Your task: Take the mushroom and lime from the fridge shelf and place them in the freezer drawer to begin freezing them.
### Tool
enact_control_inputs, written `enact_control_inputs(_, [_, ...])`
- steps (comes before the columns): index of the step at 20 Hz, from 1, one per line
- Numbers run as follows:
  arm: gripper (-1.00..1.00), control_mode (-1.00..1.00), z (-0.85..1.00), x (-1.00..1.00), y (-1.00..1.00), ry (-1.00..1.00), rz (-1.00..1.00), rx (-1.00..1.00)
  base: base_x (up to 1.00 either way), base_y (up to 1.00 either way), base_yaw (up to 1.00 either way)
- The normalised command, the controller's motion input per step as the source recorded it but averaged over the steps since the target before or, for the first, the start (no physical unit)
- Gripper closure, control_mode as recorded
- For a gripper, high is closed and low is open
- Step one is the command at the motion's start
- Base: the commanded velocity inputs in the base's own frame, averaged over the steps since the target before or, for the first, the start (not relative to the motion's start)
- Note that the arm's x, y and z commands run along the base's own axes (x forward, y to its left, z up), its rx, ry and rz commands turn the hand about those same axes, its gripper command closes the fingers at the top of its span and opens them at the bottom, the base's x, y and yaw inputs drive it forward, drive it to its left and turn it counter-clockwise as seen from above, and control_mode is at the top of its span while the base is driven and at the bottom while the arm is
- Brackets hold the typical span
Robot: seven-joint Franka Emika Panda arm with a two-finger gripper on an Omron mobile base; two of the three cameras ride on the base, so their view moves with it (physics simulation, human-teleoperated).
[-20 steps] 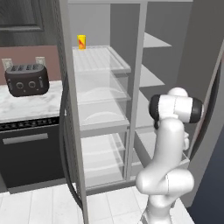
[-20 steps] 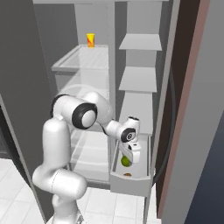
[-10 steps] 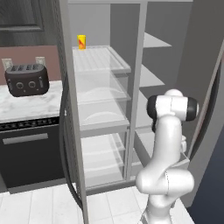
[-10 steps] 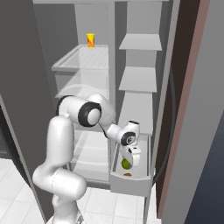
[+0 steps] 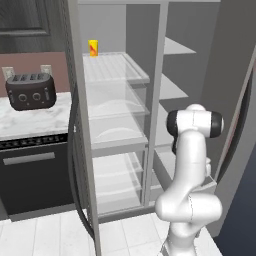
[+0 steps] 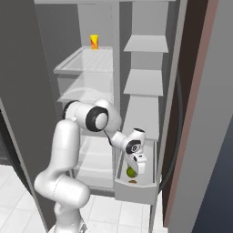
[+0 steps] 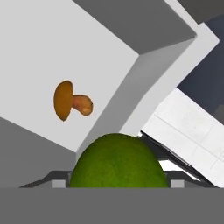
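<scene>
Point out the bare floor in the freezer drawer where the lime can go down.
The drawer floor is bare all round the mushroom, widest toward its far corner. The lime, between the gripper fingers, hangs by the near wall; only the mushroom's spot is taken.

Both base views look forward and down into the open fridge (image 5: 120, 125) from behind the arm, left and right. The hand view looks closely down into the freezer drawer (image 7: 65, 52).

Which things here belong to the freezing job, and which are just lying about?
Job: lime at the claw; mushroom lying in the freezer drawer; fridge shelf.
Lying about: yellow cup on that shelf; toaster on the counter.
</scene>
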Motion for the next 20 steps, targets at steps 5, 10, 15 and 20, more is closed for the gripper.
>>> enact_control_inputs(5, [1.0,-1.0,-0.23,0.06,0.0,0.0,0.0,0.0,0.0,0.0,0.0])
enact_control_inputs(10, [1.0,-1.0,-0.19,0.01,0.0,0.0,0.0,0.0,0.0,0.0,0.0])
enact_control_inputs(15, [1.0,-1.0,-0.19,0.0,0.0,0.0,0.0,0.0,0.0,0.0,0.0])
enact_control_inputs(20, [1.0,-1.0,-0.17,0.0,0.0,-0.01,0.0,0.0,0.0,0.0,0.0])
